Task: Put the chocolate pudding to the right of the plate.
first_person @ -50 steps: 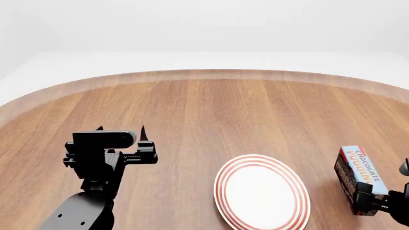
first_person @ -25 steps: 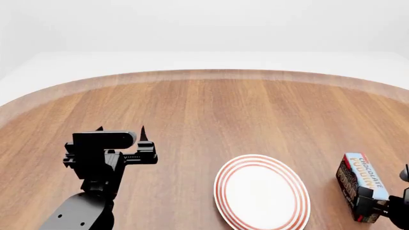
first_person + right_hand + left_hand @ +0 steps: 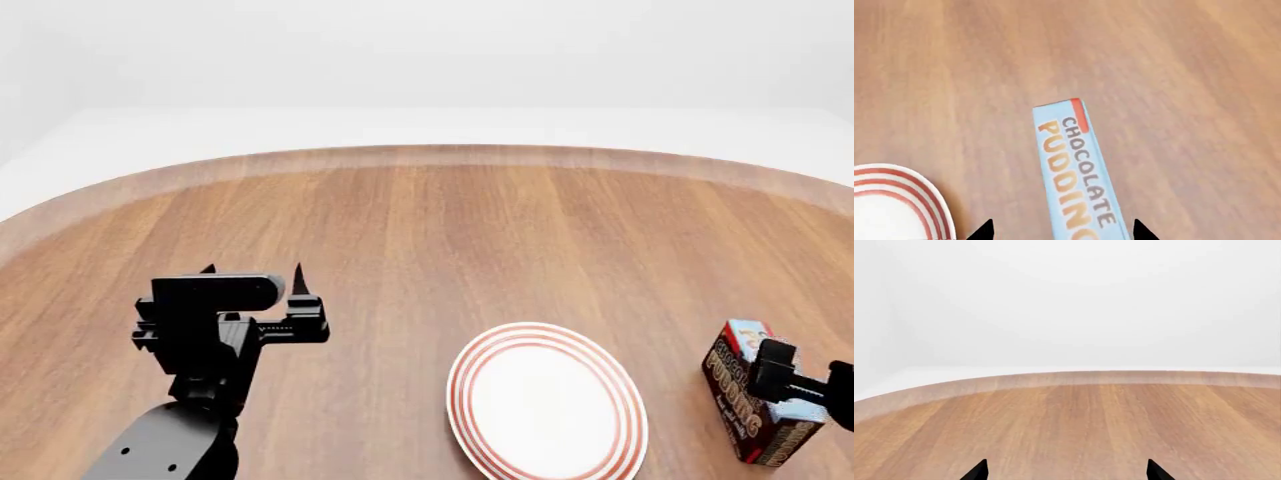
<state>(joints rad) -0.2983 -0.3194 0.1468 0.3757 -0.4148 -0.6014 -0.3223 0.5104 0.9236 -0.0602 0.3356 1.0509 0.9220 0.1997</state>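
The chocolate pudding (image 3: 735, 393) rests on the wooden table (image 3: 441, 230) just right of the plate (image 3: 546, 402), a round white plate with red rings. My right gripper (image 3: 787, 385) is open and sits low over the carton. In the right wrist view the carton's light blue top (image 3: 1077, 170) lies between the fingertips of the right gripper (image 3: 1062, 231), with a gap at each side. The plate's rim (image 3: 901, 197) shows beside it. My left gripper (image 3: 254, 272) is open and empty above the table, left of the plate. It also shows in the left wrist view (image 3: 1066, 472).
The table's curved far edge (image 3: 427, 152) runs across the back, with white floor beyond. The left wrist view shows only bare wood (image 3: 1074, 425) and that edge.
The carton went down onto the table right of the plate. My right gripper let go of it and drew up and back. The left arm has not moved.
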